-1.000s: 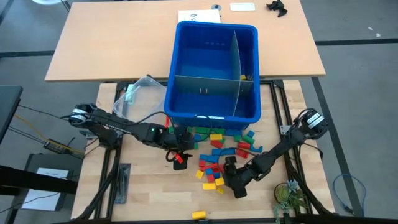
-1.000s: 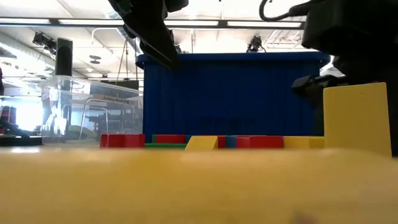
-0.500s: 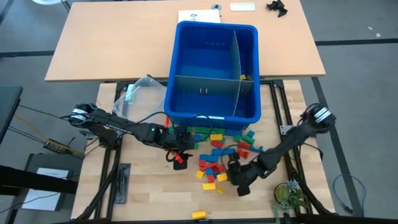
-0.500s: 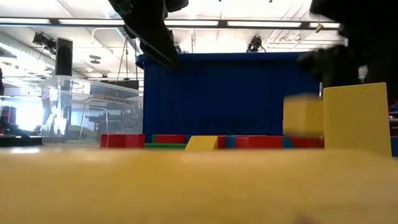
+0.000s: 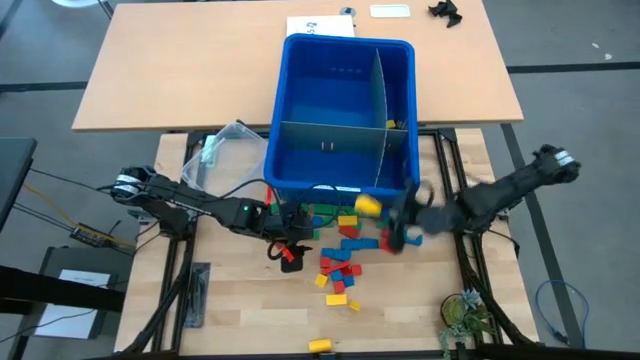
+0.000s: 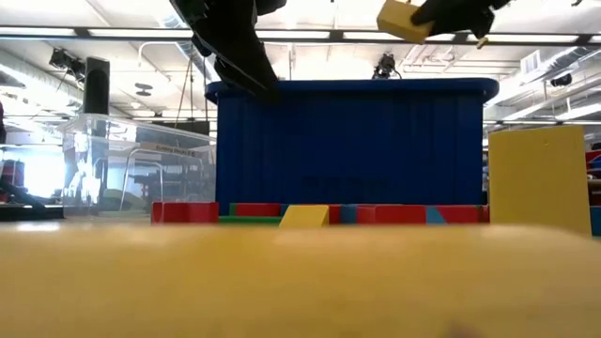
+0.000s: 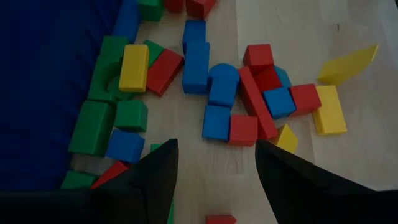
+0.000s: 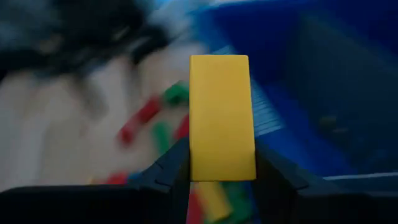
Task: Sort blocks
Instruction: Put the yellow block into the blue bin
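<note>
Red, yellow, blue and green blocks (image 5: 350, 245) lie scattered on the wooden table just in front of the blue bin (image 5: 300, 110). My right gripper (image 5: 382, 212) is shut on a yellow block (image 5: 368, 204), high over the pile beside the bin's near wall; in the low view this block (image 6: 399, 19) is well above the bin's rim. My left gripper (image 7: 214, 180) hovers open, slanting down over the pile's left part, with nothing between its fingers. A red block (image 7: 221, 219) lies on the table below it. My right gripper pinches the yellow block between its two fingers (image 8: 177, 165), which sit on the two long sides near one end (image 8: 222, 168). The block sticks out lengthwise past the fingertips. It is lifted clear of the table and the pile.
A grey divider (image 5: 380, 110) splits the bin into compartments. A clear plastic tub (image 5: 225, 150) stands left of the bin. A lone yellow block (image 5: 320, 345) lies near the table's front edge and looms large in the low view (image 6: 535, 178). A small plant (image 5: 462, 312) stands at the front right.
My right gripper has risen from the near side of the pile with the yellow block, swung toward the bin's near wall and rolled its wrist. The block has gone from the table to above rim height, clear of everything.
</note>
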Robot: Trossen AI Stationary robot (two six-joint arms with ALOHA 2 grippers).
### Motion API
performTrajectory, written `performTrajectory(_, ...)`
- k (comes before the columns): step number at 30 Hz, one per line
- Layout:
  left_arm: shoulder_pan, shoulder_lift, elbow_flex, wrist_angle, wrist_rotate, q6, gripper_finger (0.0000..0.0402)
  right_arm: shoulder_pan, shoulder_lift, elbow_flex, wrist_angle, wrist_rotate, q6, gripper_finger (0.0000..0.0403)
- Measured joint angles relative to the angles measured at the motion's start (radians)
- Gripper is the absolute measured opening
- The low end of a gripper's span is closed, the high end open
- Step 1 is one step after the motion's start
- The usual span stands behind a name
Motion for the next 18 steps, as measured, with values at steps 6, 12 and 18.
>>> performTrajectory(6,0.0,0.0,0.0,0.018,-0.015,0.0,0.0223,-0.284,-0.11,0.0,0.0,0.026,-0.056,0.0131)
performTrajectory(12,0.0,0.0,0.0,0.019,-0.042,0.0,0.0223,-0.578,-0.116,0.0,-0.011,0.008,-0.187,0.0131)
performTrajectory(18,0.0,0.0,0.0,0.041,-0.042,0.0,0.0223,-0.833,-0.065,0.0,0.015,-0.095,-0.227,0.0131)
